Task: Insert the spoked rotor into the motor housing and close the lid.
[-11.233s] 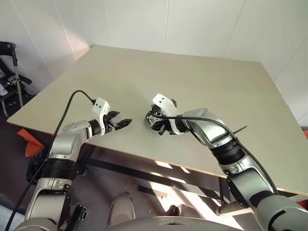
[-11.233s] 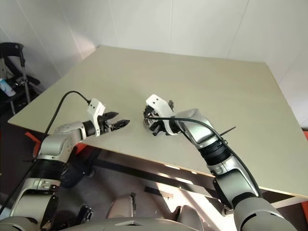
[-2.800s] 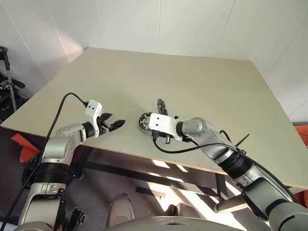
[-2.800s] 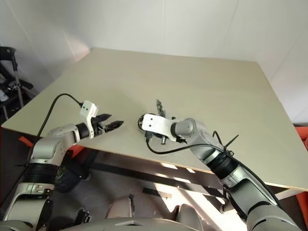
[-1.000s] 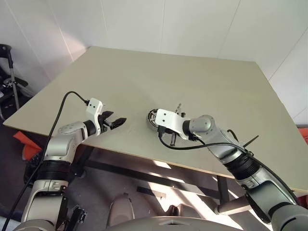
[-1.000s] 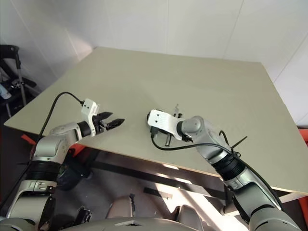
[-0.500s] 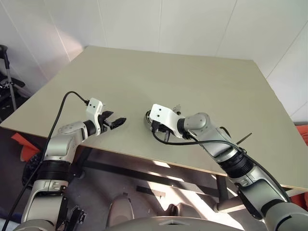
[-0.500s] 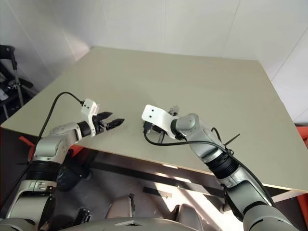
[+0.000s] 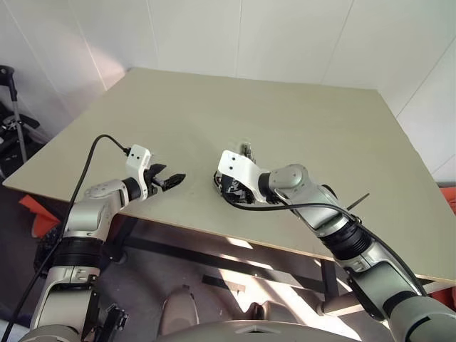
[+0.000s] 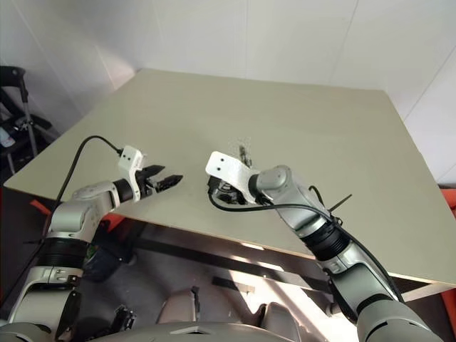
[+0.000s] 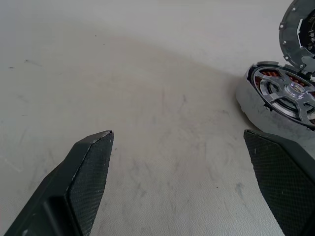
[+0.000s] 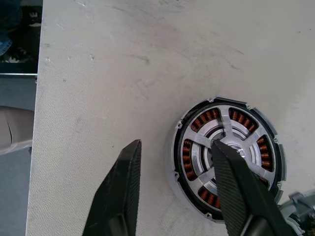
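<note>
The motor housing (image 11: 247, 100) sits on the table near its front edge. The spoked rotor (image 12: 225, 125) lies inside it, silver spokes over copper windings. My right gripper (image 12: 174, 145) hangs over the housing, open and holding nothing, with one finger (image 12: 231, 182) across the rotor's centre. The lid (image 11: 291, 33) stands tilted on edge right behind the housing, and in the left eye view the lid (image 9: 246, 150) shows as a thin upright sliver. My left gripper (image 11: 178, 135) is open over bare table to the left of the housing, clear of it.
The beige table (image 9: 285, 107) stretches far beyond the parts. Its front edge runs just below both grippers. A black chair stands on the floor off the table's left side.
My right gripper has opened over the housing. The left arm has not moved.
</note>
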